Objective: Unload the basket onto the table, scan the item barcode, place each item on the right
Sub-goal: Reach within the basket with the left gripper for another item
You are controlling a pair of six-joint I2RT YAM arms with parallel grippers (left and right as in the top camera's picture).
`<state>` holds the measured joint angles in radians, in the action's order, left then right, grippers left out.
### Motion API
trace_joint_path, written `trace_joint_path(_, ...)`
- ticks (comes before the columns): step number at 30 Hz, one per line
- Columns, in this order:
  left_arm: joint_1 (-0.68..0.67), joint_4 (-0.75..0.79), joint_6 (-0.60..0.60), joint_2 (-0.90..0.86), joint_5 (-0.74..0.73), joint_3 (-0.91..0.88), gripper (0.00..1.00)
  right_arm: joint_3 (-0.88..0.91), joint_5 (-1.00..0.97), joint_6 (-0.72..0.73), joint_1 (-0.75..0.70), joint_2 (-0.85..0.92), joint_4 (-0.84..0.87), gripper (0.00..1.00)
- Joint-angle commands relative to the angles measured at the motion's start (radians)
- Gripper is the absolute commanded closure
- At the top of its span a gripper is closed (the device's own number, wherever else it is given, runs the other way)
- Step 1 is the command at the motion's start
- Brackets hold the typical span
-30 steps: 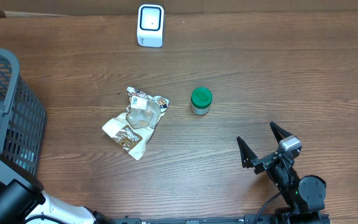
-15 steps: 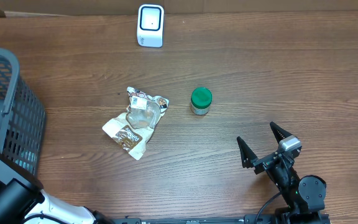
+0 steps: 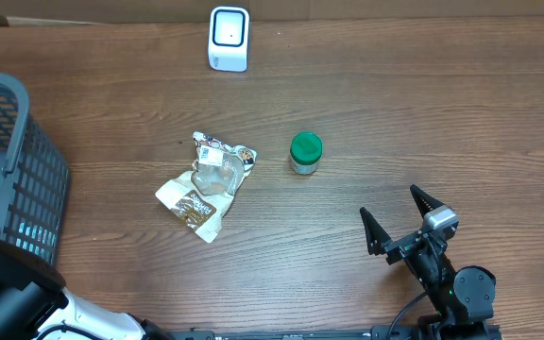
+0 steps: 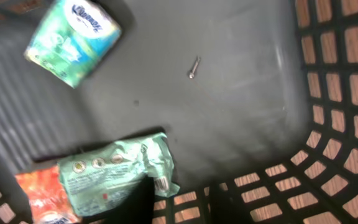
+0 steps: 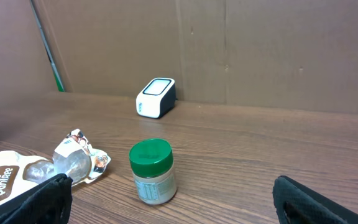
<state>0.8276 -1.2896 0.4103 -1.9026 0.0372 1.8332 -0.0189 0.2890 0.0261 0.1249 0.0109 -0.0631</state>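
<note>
Overhead: scanner [image 3: 229, 38] sits at the tabletop's [image 3: 423, 104] far edge, presumably so barcodes can be presented to it. Right hand [image 3: 402, 222] waits near, jaws wide.
Left wrist: left hand [image 4: 184, 200] raised over basket [image 4: 328, 124], above green packet [image 4: 114, 174], probably the item. Cannot tell its grip.
Right wrist: jar [image 5: 151, 171] and pouch [image 5: 17, 168] lie on the tabletop, ungripped.

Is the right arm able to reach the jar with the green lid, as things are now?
Probably yes. The right hand is open and faces the jar, which stands upright, and only bare table lies between them.
</note>
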Motion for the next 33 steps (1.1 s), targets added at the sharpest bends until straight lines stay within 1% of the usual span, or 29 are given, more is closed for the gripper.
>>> trace_joint_path(1, -0.023, 0.0, -0.045, -0.006, 0.001, -0.084, 0.46, 0.01, 0.004, -0.001, -0.003, -0.008, 0.006, 0.0)
trace_joint_path(3, -0.023, 0.026, -0.045, -0.007, 0.013, -0.146, 0.36, 0.01, 0.004, -0.001, -0.003, -0.008, 0.006, 0.0)
trace_joint_path(4, -0.018, 0.062, -0.045, -0.007, 0.03, -0.212, 0.33, 0.01, 0.004, -0.001, -0.003, -0.008, 0.006, 0.0)
trace_joint_path(9, -0.01, 0.176, -0.05, -0.007, 0.052, -0.362, 0.33, 0.01, 0.004, -0.001, -0.003, -0.008, 0.006, 0.0)
trace_joint_path(12, -0.01, 0.249, -0.084, -0.007, 0.052, -0.43, 0.31, 0.01, 0.004, -0.001, -0.003, -0.008, 0.006, 0.0)
trace_joint_path(15, -0.01, 0.319, -0.113, -0.007, 0.052, -0.488, 0.27, 0.01, 0.005, -0.001, -0.003, -0.008, 0.006, 0.0)
trace_joint_path(18, -0.01, 0.357, -0.126, -0.007, 0.057, -0.514, 0.24, 0.01, 0.004, -0.001, -0.003, -0.008, 0.006, 0.0)
trace_joint_path(23, -0.01, 0.394, -0.15, -0.007, 0.111, -0.549, 0.23, 0.01, 0.004, -0.001, -0.003, -0.008, 0.006, 0.0)
trace_joint_path(26, -0.008, 0.406, -0.149, -0.007, 0.116, -0.567, 0.23, 0.01, 0.004, -0.001, -0.003, -0.008, 0.006, 0.0)
trace_joint_path(27, -0.008, 0.407, -0.149, -0.007, 0.116, -0.57, 0.24, 0.01, 0.004, -0.001, -0.003, -0.008, 0.006, 0.0)
trace_joint_path(29, -0.008, 0.404, -0.149, -0.007, 0.112, -0.57, 0.31, 0.01, 0.004, -0.001, -0.003, -0.008, 0.006, 0.0)
trace_joint_path(30, -0.009, 0.401, -0.15, -0.007, 0.1, -0.57, 0.38, 0.01, 0.004, -0.001, -0.003, -0.008, 0.006, 0.0)
trace_joint_path(31, -0.01, 0.399, -0.149, -0.007, 0.085, -0.57, 0.49, 0.01, 0.004, -0.001, -0.003, -0.008, 0.006, 0.0)
trace_joint_path(33, -0.01, 0.387, -0.149, -0.007, 0.057, -0.57, 0.69, 0.01, 0.004, -0.001, -0.003, -0.008, 0.006, 0.0)
